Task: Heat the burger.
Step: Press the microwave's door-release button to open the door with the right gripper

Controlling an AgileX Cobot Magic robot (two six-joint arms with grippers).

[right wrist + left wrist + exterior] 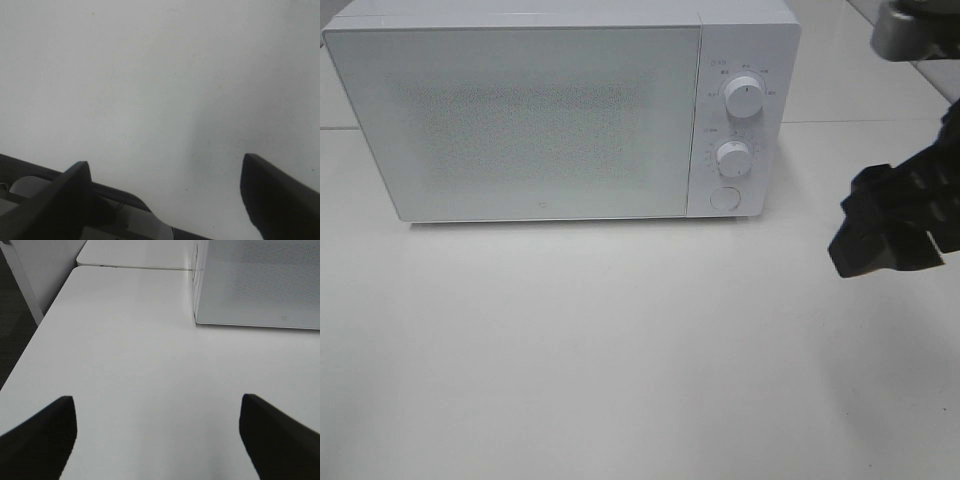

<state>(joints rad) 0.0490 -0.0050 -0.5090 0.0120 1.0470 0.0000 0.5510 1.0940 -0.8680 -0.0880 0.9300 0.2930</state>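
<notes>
The burger is out of view in every frame. A white microwave (560, 110) stands at the back of the white table (620, 350) with its door shut; two round dials (744, 97) and a round button (725, 197) sit on its right panel. Its lower front corner also shows in the left wrist view (260, 285). My right gripper (880, 235) hovers above the table to the right of the microwave, open and empty; its black fingers (280, 195) are spread wide over bare table. My left gripper (157, 435) is open and empty over the table, left of the microwave; the exterior high view does not show it.
The table's left edge (35, 340) drops to a dark floor. A second white tabletop (135, 252) adjoins behind. A grey and black part of the robot (65, 220) shows under my right fingers. A grey piece of the robot (915, 25) sits at the upper right.
</notes>
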